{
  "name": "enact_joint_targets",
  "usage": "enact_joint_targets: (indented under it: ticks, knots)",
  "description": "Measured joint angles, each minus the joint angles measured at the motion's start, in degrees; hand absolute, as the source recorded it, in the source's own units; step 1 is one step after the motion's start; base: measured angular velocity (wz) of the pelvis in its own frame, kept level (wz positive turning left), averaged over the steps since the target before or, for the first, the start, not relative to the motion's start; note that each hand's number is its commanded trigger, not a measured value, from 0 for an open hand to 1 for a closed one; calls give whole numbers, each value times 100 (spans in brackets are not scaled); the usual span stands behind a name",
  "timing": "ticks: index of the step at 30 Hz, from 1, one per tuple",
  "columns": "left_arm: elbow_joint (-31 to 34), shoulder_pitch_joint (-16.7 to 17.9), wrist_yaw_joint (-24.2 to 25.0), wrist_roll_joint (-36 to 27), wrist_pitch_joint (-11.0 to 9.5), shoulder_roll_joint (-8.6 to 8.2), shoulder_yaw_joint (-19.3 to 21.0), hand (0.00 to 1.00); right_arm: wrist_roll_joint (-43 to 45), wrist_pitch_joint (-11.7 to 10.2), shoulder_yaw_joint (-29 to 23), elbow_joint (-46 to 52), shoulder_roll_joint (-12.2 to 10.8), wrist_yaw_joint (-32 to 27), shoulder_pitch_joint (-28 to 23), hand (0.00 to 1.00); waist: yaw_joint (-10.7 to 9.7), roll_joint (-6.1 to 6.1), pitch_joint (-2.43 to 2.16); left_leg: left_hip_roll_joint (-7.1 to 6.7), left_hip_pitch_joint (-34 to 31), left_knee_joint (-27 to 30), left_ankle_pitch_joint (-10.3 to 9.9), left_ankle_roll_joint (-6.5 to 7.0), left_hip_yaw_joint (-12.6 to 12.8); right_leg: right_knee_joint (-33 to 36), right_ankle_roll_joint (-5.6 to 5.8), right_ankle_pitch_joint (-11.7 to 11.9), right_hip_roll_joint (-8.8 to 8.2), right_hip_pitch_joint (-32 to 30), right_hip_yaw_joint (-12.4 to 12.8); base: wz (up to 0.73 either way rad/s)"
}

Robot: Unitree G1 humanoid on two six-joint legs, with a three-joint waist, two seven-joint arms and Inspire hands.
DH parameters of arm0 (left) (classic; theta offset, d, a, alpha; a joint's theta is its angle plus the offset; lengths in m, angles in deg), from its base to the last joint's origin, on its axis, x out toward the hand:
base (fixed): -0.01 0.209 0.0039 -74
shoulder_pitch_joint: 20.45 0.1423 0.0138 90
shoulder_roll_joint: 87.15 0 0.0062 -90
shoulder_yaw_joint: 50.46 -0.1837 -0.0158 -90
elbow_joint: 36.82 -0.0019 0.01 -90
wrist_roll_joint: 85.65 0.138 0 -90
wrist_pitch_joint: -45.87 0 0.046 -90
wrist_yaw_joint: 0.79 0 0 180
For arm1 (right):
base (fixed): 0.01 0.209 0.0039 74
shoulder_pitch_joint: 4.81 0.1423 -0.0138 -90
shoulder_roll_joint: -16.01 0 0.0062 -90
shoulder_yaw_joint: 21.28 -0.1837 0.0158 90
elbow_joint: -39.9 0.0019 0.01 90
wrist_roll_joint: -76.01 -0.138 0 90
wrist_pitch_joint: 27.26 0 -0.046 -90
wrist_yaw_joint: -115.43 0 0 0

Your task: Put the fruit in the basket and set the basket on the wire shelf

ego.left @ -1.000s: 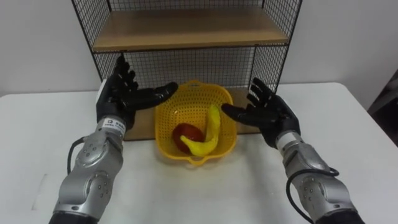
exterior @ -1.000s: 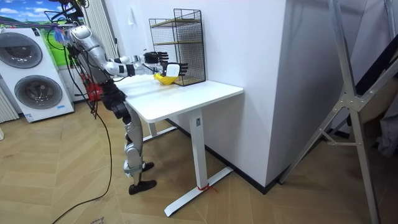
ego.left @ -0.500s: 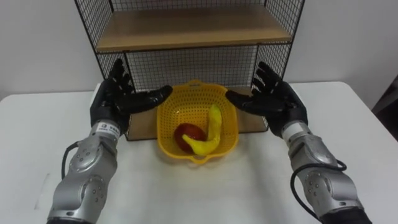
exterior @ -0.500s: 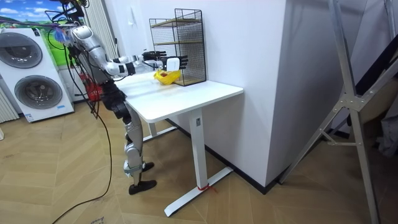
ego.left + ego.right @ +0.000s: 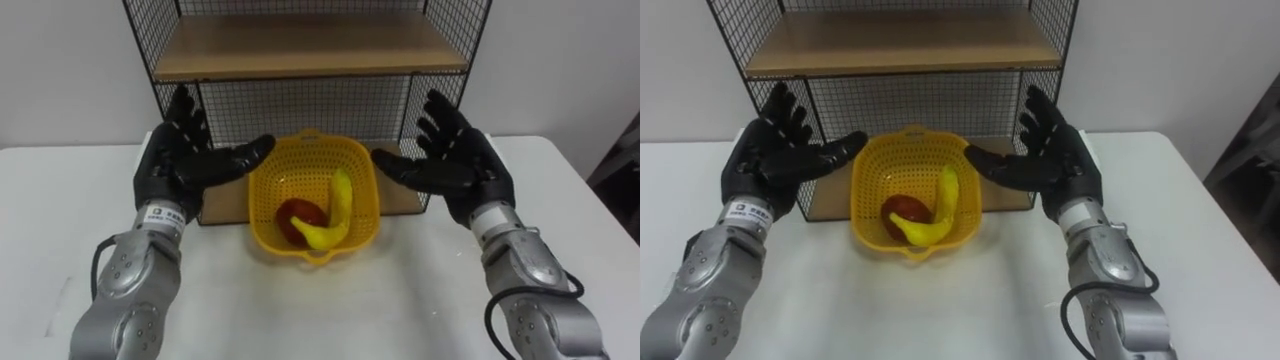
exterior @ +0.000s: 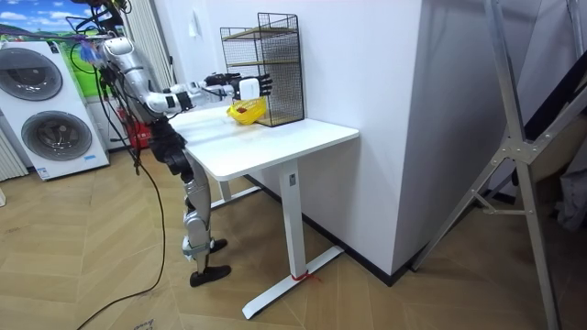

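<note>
A yellow basket (image 5: 360,170) stands on the white table (image 5: 400,290), half under the wire shelf (image 5: 300,45), its rear on the shelf's bottom board. Inside lie a yellow banana (image 5: 335,215) and a red fruit (image 5: 298,217). My left hand (image 5: 180,165) hovers open just left of the basket, thumb toward the rim. On the other side my right hand (image 5: 455,165) is open too, fingers spread, thumb near the rim. Neither touches the basket. The room view has me standing at the table's end, both arms stretched toward the basket (image 6: 244,112).
The wire shelf has a wooden middle board (image 5: 310,50) above the basket and mesh sides. In the room view, washing machines (image 6: 55,110) stand behind me at the left, and a metal rack frame (image 6: 523,156) is at the right.
Both hands have risen and moved a little outward from the basket. The basket and fruit have stayed in place.
</note>
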Motion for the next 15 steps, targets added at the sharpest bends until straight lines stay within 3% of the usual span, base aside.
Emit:
enact_joint_targets:
  ticks: [5, 12, 15]
  knots:
    - [418, 345, 227, 7, -164, -1, -25, 0, 268, -84, -72, 387, 0, 0, -117, 0, -5, 21, 8, 1, 6, 2, -1, 0, 3, -1, 1, 1, 1, 9, -2, 0]
    - [509, 475, 353, -5, -424, -1, -85, 0, 425, -259, -84, 581, -4, 2, -160, 0, 3, 59, 27, 0, -65, 0, -1, 0, 7, 5, 2, -1, -2, -64, -4, 0]
    - [758, 765, 453, -237, -538, -20, -168, 0, 473, -279, -85, 1007, -16, -8, -455, 0, 14, 68, 35, 0, -129, 3, -1, 1, 9, 5, 0, 4, 4, -129, -1, 0]
